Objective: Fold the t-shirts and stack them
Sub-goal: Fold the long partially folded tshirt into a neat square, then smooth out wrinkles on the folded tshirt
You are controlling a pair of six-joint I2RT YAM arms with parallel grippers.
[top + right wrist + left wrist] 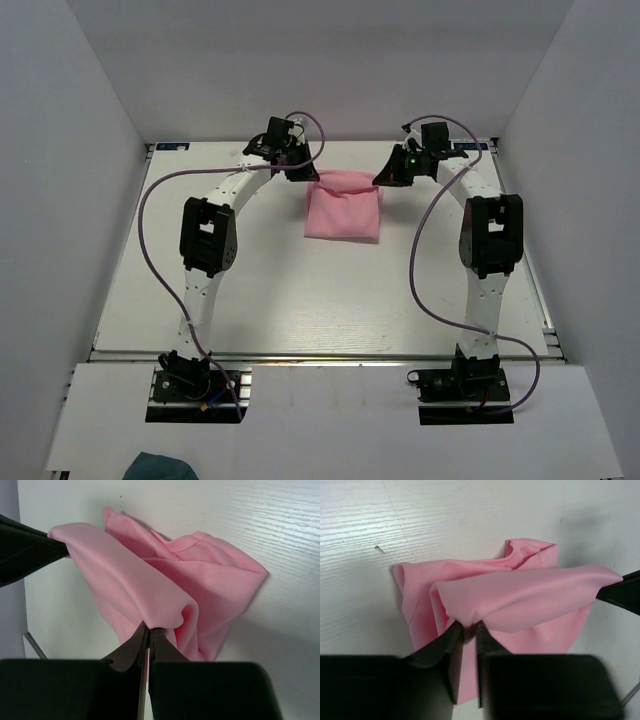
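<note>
A light pink t-shirt (344, 212) lies folded small at the far middle of the table, with its far edge lifted. My left gripper (300, 172) is at the shirt's far left corner. In the left wrist view its jaws (468, 626) stand only a sliver apart, and a fold of the t-shirt (520, 595) is still caught between the tips. My right gripper (385, 178) is at the far right corner. It (149, 628) is shut tight on the t-shirt (215, 580) edge. The raised fold spans between both grippers.
White walls close in the table on the left, the right and the back. A small dark teal cloth (160, 467) lies off the table at the bottom left, in front of the left arm's base.
</note>
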